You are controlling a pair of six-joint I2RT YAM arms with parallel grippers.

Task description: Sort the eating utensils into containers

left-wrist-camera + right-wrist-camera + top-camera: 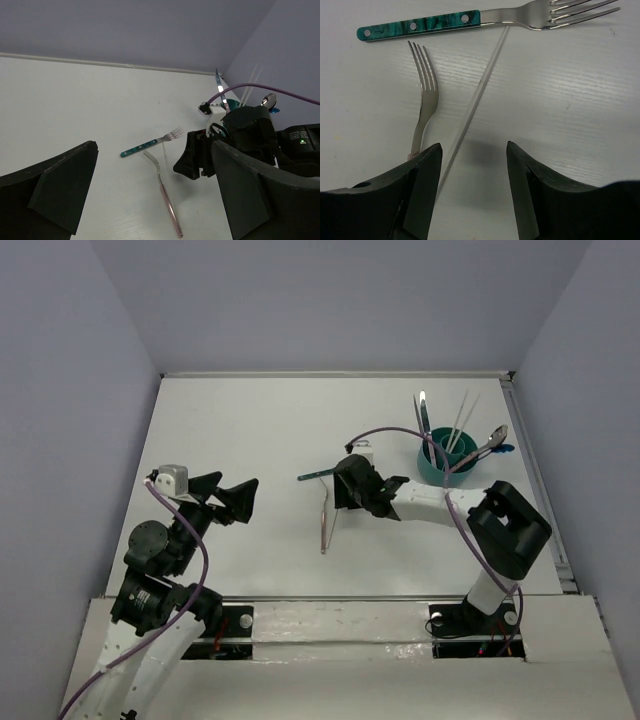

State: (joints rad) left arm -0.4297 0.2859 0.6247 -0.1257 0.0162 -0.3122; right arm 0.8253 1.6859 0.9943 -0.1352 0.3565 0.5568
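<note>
Three utensils (420, 25) lie outside the teal cup (430, 468). Nearest, a pale chopstick (480, 87) runs 1 to 7 o'clock, crossing between the released, empty jaws of the right gripper (474, 150), near its 9 o'clock finger. Left gripper (152, 150), spread wide and empty, stands farther off.

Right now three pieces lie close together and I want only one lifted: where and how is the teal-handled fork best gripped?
Probably grip the teal-handled fork on its handle near the butt end, from straight above, fingers across its width. It lies flat; the second fork's tines crowd mid-handle, and the clear stick reaches its neck.
</note>
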